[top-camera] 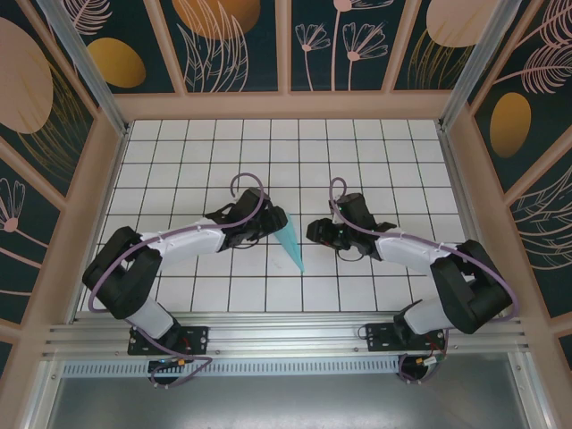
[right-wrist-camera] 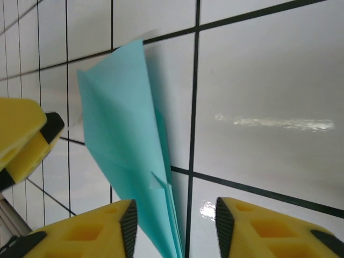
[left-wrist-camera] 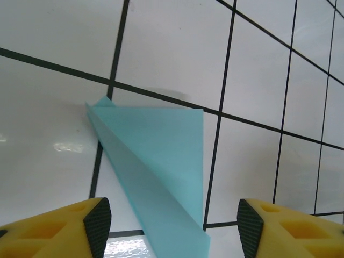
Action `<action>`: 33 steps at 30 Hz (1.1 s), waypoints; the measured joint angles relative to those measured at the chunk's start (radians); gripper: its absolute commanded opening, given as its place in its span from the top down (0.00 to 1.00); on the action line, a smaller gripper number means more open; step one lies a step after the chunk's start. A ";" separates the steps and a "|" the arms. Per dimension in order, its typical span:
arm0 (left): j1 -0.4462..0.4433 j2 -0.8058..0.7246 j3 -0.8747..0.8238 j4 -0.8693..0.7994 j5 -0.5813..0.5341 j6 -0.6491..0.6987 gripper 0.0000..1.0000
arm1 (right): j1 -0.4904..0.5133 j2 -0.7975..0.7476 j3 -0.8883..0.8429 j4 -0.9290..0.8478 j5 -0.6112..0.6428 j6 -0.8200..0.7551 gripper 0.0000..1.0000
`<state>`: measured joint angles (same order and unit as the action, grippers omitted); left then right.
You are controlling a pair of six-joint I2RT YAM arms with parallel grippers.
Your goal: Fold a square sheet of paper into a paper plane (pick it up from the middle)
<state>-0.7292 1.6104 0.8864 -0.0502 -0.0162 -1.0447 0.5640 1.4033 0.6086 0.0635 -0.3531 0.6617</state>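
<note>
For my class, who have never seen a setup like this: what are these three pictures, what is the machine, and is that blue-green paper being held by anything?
The machine is two robot arms bolted side by side at the near edge of a white tiled table. The overhead picture looks down from above and behind them. The other two come from small cameras on each arm's wrist, so the yellow fingers at the bottom belong to that arm's own claw.

Between the arms lies the paper plane, light-turquoise paper folded into a narrow pointed dart. The left claw and the right claw both sit close to it with fingers apart. In each wrist picture the paper runs down between the fingers without being pinched, so it appears to rest on the table, held by neither.
</note>
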 measured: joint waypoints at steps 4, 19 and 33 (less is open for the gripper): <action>-0.027 0.066 0.069 -0.056 -0.032 -0.026 0.32 | -0.006 -0.054 -0.048 0.043 0.032 0.015 0.42; -0.045 0.114 0.070 -0.138 -0.089 -0.053 0.69 | -0.007 -0.068 -0.058 0.109 0.055 0.021 0.41; -0.045 0.062 0.004 -0.120 -0.102 -0.033 0.97 | -0.007 0.063 -0.040 0.159 -0.134 -0.001 0.41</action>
<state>-0.7738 1.6722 0.8906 -0.1699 -0.1184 -1.0779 0.5568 1.4658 0.5682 0.2230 -0.4870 0.6605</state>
